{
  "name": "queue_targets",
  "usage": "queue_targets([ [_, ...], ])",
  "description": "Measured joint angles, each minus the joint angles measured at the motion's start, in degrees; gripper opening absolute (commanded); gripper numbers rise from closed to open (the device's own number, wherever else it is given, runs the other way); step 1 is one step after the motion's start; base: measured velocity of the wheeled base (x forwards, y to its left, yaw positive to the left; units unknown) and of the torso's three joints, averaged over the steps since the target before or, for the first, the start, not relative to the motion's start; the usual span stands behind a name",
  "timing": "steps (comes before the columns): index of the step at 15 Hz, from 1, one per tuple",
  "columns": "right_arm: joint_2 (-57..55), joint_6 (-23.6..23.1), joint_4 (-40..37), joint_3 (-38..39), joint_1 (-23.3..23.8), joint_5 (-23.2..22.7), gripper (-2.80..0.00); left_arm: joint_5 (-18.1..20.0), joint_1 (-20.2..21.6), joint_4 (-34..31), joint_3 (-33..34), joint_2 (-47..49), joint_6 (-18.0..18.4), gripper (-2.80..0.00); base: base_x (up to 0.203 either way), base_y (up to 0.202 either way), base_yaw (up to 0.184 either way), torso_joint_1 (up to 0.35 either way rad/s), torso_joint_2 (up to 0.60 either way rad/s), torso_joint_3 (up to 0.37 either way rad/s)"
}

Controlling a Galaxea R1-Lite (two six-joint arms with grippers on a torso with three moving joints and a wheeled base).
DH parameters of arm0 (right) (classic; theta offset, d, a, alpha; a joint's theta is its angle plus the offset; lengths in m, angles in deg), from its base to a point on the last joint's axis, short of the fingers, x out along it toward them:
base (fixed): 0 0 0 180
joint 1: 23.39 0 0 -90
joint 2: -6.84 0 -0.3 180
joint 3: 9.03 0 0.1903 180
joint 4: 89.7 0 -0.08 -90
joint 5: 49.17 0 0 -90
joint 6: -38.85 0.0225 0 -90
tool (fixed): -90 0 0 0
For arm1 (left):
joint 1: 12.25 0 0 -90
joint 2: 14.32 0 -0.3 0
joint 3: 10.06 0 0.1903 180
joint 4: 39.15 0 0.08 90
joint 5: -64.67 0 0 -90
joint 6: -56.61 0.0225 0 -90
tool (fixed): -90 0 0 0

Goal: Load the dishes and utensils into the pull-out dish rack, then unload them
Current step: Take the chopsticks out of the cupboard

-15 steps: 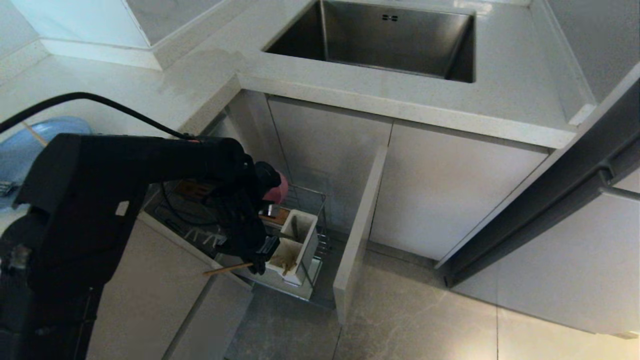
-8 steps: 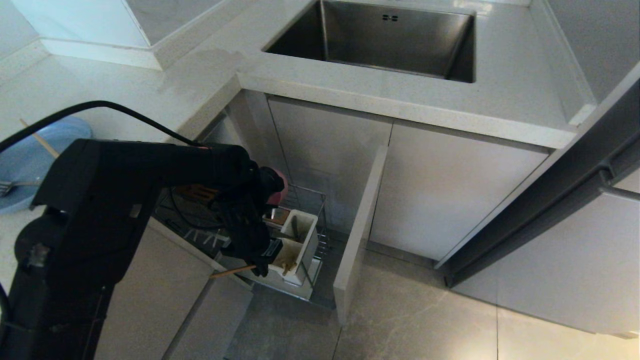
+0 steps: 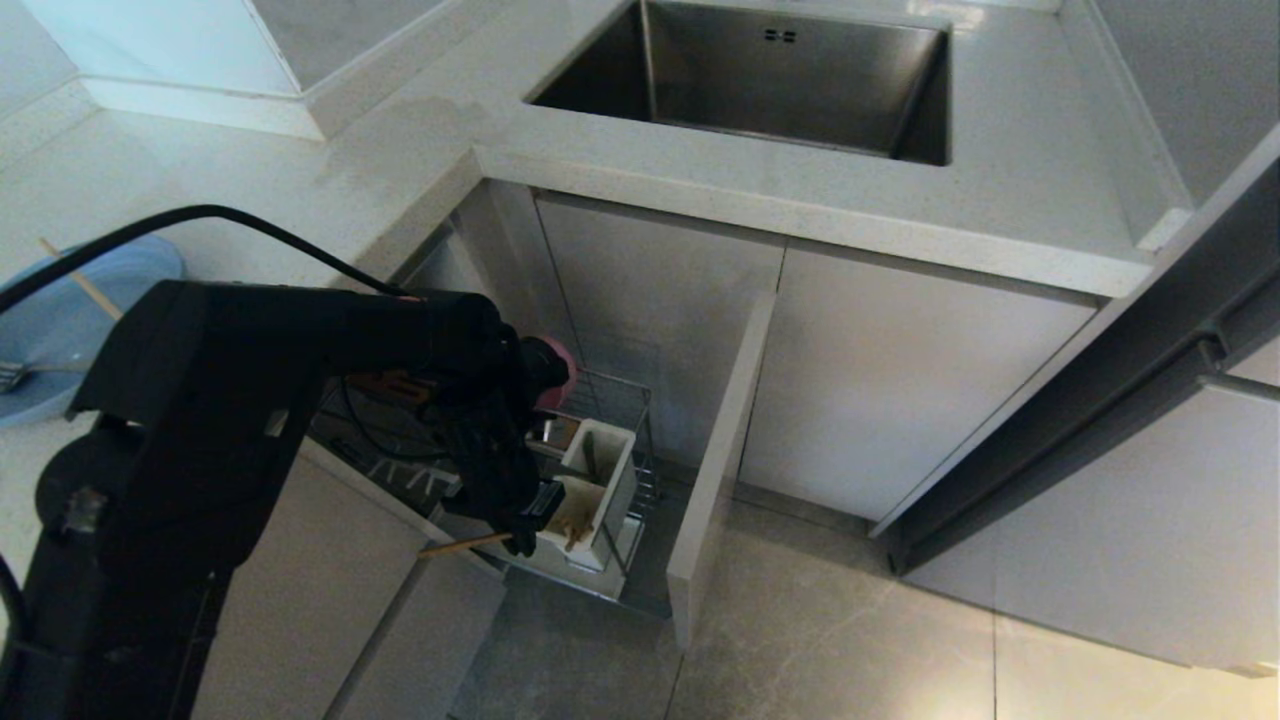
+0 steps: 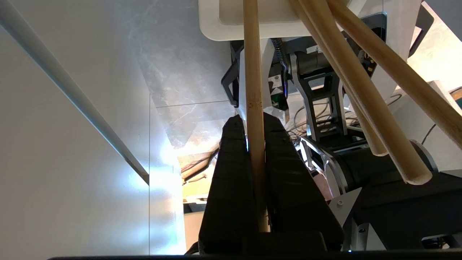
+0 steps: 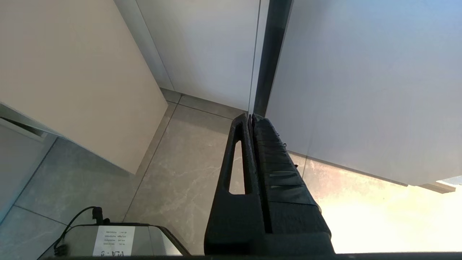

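Note:
My left gripper (image 3: 520, 540) is down at the pull-out dish rack (image 3: 643, 440), shut on one wooden chopstick (image 4: 252, 90) whose free end sticks out toward me (image 3: 465, 543). The gripper hangs at the near compartment of the white utensil box (image 3: 600, 500), where other chopsticks (image 4: 361, 90) lean. The pink bowl (image 3: 558, 372) stands in the rack, mostly hidden behind my arm. The blue plate (image 3: 60, 320) lies on the counter at far left, carrying another chopstick (image 3: 85, 288) and the fork (image 3: 14, 375). My right gripper (image 5: 250, 117) is shut and empty, low over the floor.
The rack's beige front panel (image 3: 718, 460) stands out from the cabinets on the right of the basket. The steel sink (image 3: 770, 80) is set in the counter behind. A cabinet corner (image 3: 330, 560) lies under my left arm. Grey tiled floor (image 3: 820, 640) spreads to the right.
My left arm has shifted slightly right and down toward the utensil box with the chopstick still gripped, uncovering more of the blue plate. Since half a second ago it has hardly moved.

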Motion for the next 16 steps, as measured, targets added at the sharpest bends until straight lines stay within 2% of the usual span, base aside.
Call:
queue_targets([
  [11,0.0,0.0,0.0,0.0,0.0,0.0,-2.80,0.0,0.3,0.3,0.0,1.1,0.2,-2.80,0.000,0.000,0.000,0.000,0.00,0.000],
  [16,0.0,0.0,0.0,0.0,0.0,0.0,-2.80,0.0,0.2,3.3,0.0,2.4,0.1,-2.80,0.000,0.000,0.000,0.000,0.00,0.000],
])
